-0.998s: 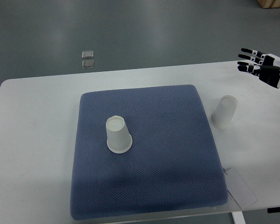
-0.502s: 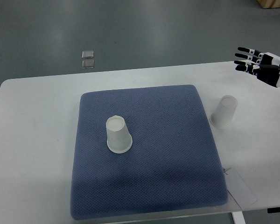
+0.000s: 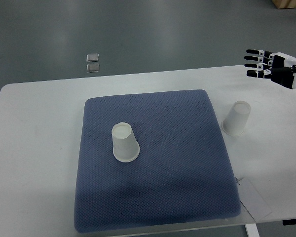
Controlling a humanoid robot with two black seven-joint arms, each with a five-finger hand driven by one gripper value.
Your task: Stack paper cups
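Two white paper cups stand upside down. One cup point(image 3: 125, 142) sits on the blue mat point(image 3: 158, 197), left of its middle. The other cup point(image 3: 236, 118) stands on the white table just off the mat's right edge. My right hand point(image 3: 260, 64) hovers at the upper right, above the table's far edge and well beyond that second cup. Its fingers are spread, pointing left, and hold nothing. The left arm is out of view.
The white table point(image 3: 34, 138) carries the mat. A white paper tag point(image 3: 254, 200) lies at the mat's front right corner. Two small square plates point(image 3: 92, 62) are set into the grey floor beyond the table.
My right hand has drifted up and slightly left, its fingers straightening to point more level. Both cups have stayed where they were.
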